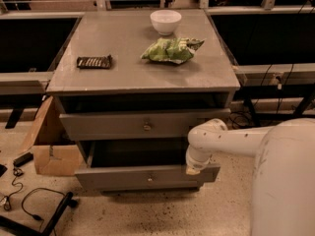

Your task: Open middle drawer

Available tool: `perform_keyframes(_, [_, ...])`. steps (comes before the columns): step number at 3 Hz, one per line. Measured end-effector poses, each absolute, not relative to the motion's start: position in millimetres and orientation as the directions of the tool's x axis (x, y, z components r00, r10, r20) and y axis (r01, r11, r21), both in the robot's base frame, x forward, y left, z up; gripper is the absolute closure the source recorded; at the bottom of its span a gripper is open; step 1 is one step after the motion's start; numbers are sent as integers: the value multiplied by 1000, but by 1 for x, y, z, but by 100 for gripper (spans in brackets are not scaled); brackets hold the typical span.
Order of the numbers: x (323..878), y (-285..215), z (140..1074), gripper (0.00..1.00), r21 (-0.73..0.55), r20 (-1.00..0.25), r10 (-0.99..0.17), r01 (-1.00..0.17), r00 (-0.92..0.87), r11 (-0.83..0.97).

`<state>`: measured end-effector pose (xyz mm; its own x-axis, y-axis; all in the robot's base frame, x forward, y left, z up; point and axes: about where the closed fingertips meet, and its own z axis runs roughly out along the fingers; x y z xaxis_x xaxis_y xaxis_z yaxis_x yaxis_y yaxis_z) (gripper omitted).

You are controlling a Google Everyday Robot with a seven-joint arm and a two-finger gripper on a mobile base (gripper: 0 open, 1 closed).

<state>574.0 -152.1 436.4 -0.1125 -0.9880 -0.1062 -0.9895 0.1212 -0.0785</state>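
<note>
The middle drawer (147, 177) is a wide grey front with a small round brass knob (150, 179). It stands pulled out toward me, with its dark inside showing behind the front. The top drawer (142, 125) above it is closed and has its own brass knob. The bottom drawer is hidden under the pulled-out one. My gripper (193, 170) is at the end of the white arm (221, 140), at the top right edge of the middle drawer's front, touching or very close to it.
On the cabinet top (123, 77) lie a white bowl (165, 21), a green chip bag (171, 50) and a dark snack bar (94, 61). A cardboard box (51, 151), cables (29, 203) and a black bar (54, 215) lie on the floor at left. Benches flank the cabinet.
</note>
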Motion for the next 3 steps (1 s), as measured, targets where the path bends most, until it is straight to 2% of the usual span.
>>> perform_keyframes(3, [557, -159, 438, 100, -49, -96, -986, -989, -133, 138])
